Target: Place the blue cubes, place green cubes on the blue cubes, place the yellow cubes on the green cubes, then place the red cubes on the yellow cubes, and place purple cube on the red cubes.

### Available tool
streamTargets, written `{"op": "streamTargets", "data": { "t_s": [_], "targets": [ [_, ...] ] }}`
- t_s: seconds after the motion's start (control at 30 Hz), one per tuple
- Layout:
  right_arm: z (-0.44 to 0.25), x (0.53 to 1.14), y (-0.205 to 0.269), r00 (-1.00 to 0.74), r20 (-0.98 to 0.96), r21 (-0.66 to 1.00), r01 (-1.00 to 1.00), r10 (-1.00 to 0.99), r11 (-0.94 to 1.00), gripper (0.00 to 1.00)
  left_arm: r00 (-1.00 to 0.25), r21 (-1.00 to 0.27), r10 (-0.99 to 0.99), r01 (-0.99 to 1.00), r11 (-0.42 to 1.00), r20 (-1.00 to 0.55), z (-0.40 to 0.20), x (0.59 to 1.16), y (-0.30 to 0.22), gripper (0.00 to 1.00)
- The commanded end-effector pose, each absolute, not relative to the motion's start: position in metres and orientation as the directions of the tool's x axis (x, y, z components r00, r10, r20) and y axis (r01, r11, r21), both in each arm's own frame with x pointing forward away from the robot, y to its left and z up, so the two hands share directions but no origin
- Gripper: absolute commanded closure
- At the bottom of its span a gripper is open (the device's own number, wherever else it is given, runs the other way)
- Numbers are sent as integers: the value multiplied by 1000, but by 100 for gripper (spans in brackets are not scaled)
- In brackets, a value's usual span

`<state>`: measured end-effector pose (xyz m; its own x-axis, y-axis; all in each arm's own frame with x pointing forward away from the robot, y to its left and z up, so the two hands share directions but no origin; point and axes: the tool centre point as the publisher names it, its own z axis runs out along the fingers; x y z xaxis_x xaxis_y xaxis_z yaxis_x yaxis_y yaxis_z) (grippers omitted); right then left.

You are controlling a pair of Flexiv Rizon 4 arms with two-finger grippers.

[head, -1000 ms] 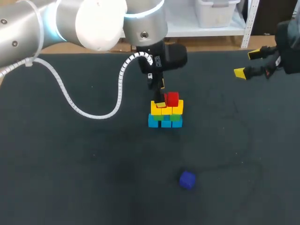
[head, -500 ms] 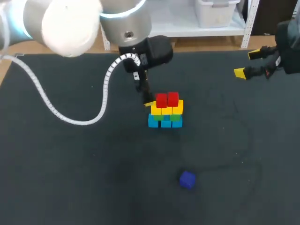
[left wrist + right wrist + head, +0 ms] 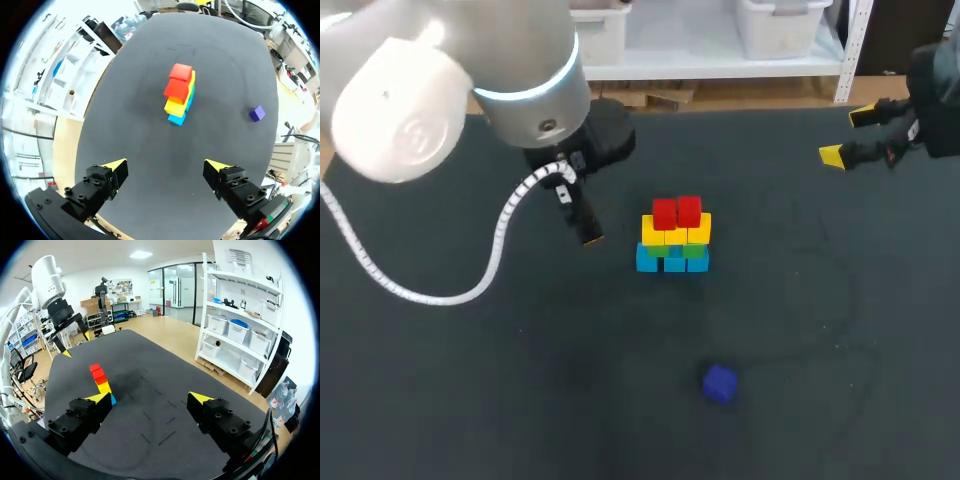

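Left tool (image 3: 588,236) wide open, nothing in it. It hangs over the surface (image 3: 460,390) near the stack (image 3: 674,237), on the left-arm side, not touching. Left wrist view: stack sits well ahead of the open tool (image 3: 166,167), nothing between the fingers.

Right tool (image 3: 848,135) also wide open and empty, at the far right edge of the surface, well apart from everything. Right wrist view: stack ahead of it, toward one finger's side.

Stack, bottom to top:
- blue cubes (image 3: 648,261) on the surface
- green cubes (image 3: 695,251)
- yellow cubes (image 3: 675,233)
- red cubes (image 3: 677,212), two side by side, top layer

Purple cube (image 3: 720,383) lies alone on the surface, nearer the camera than the stack and well apart from it.
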<state>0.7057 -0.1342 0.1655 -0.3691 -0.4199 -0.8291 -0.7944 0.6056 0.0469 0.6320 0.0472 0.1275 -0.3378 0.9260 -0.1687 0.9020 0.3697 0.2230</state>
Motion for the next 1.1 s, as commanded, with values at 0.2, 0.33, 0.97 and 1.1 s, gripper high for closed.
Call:
{"op": "streamTargets", "data": {
  "t_s": [0.2,0.33,0.97,1.1],
  "targets": [
    [164,706,-135,-366,-832,48,-796,-417,603,0,-381,291,879,839,460,-288,125,632,81,0],
    [164,706,-135,-366,-832,48,-796,-417,603,0,-394,310,855,811,496,-338,129,643,89,0],
    [164,706,-135,-366,-832,48,-796,-417,603,0,-337,333,818,790,515,-466,153,685,93,0],
    [164,706,-135,-366,-832,48,-796,-417,603,0,-326,346,812,781,520,-484,160,694,89,0]
  ]
}}
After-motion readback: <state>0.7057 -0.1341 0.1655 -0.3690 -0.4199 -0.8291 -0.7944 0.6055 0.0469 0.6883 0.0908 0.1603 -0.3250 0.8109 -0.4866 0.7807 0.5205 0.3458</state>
